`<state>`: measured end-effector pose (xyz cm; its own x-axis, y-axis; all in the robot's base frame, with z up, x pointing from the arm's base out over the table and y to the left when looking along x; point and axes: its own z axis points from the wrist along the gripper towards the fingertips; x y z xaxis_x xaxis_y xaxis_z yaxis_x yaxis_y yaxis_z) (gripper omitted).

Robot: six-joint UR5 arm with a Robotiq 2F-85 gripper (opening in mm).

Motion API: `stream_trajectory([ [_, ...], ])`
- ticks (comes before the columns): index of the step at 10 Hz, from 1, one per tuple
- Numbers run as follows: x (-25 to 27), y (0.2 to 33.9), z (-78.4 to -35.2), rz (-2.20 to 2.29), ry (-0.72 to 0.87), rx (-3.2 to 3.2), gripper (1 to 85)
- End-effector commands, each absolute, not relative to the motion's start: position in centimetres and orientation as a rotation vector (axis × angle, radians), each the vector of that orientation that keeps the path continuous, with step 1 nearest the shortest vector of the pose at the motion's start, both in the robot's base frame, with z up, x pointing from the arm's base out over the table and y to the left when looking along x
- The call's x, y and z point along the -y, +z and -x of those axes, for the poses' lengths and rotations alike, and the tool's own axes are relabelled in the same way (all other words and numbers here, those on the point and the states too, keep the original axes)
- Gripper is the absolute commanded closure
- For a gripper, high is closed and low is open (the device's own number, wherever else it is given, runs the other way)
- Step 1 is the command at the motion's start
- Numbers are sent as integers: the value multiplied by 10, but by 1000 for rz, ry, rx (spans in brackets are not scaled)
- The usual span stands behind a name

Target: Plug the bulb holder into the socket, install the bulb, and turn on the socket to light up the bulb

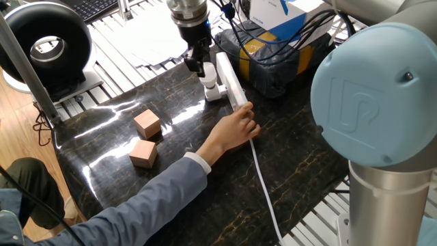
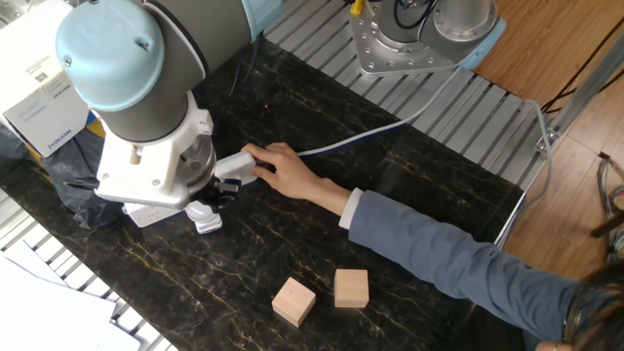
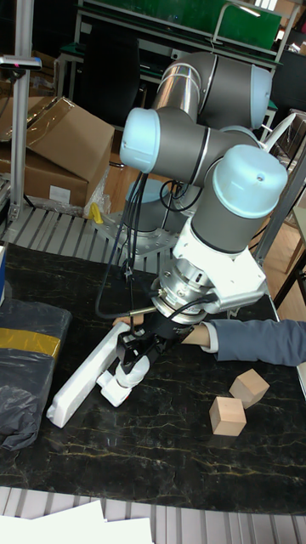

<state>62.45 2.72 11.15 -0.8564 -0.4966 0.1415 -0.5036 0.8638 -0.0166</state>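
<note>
The black two-finger gripper (image 1: 198, 61) (image 3: 133, 347) hung pointing down with its fingers pinched on the small white cylindrical bulb (image 1: 209, 76) (image 3: 136, 367), which stood in the small white cube-shaped bulb holder (image 1: 214, 91) (image 3: 114, 388) (image 2: 207, 220) plugged into the side of the long narrow white power-strip socket (image 1: 231, 80) (image 3: 83, 382) near the table's far edge. The grey-and-blue arm's wrist (image 3: 200, 293) tilted over it, while a person's bare hand (image 1: 236, 130) (image 2: 283, 170) in a blue-grey sleeve pressed the socket's near end, with two tan wooden cubes (image 1: 145, 137) close together toward the table's other side
</note>
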Motion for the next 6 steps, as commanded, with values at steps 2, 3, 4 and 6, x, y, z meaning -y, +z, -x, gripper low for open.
stream_trajectory([
  [2, -34, 113, -630, -645, 61, 2968, 580],
  [3, -33, 111, -628, -602, 55, 2976, 580],
  [4, -29, 109, -629, -576, 53, 2987, 580],
  [6, -26, 109, -625, -506, 57, 2986, 580],
])
